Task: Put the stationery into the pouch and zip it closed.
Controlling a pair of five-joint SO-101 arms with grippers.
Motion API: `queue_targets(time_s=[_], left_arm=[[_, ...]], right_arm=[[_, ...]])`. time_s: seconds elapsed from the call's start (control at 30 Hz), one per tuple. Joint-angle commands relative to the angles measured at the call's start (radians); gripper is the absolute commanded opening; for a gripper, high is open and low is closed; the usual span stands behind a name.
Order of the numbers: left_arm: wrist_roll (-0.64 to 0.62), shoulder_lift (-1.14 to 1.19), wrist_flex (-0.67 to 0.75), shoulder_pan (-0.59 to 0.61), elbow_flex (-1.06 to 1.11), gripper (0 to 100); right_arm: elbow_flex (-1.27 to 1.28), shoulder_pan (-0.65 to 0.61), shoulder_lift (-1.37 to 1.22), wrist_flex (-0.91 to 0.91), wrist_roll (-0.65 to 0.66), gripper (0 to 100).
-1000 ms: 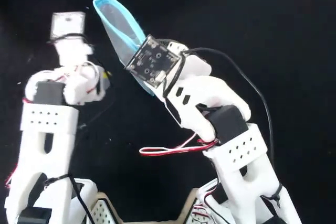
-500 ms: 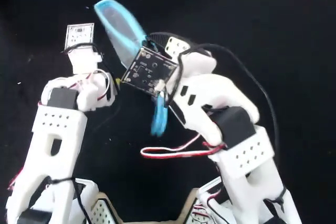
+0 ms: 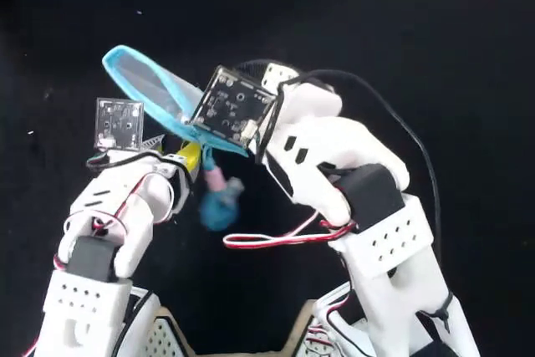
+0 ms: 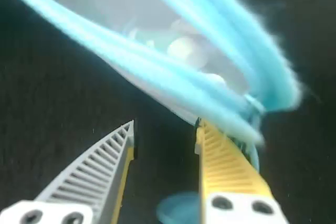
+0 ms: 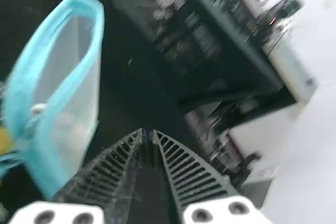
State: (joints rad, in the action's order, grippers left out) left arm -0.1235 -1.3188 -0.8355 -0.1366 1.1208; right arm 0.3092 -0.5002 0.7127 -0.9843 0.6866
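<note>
Pouch [image 3: 146,85] upper left of centre, tilted; soft, light, likely to sag. Your left claw [image 4: 165,127] gapes at its blue rim [image 4: 173,86]; right claw [image 5: 148,132] clenched alongside. Pinch the stiffer rim.

The high camera looked steeply down over the black table [image 3: 468,56] from off the arms. The left wrist camera sat very close to the pouch [image 4: 173,51]; the right wrist camera faced past it toward the room behind. All three views shared the pouch.
</note>
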Motion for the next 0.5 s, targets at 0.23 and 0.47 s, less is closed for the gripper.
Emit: queue_targets(time_s=[0.23, 0.47], left_arm=[[0.015, -0.038, 0.054, -0.01, 0.036, 20], [0.015, -0.04, 0.06, -0.008, 0.053, 20]], right_arm=[[0.398, -0.087, 0.469, -0.051, -0.325, 8.1], [0.905, -0.216, 0.756, 0.261, -0.427, 10.7]])
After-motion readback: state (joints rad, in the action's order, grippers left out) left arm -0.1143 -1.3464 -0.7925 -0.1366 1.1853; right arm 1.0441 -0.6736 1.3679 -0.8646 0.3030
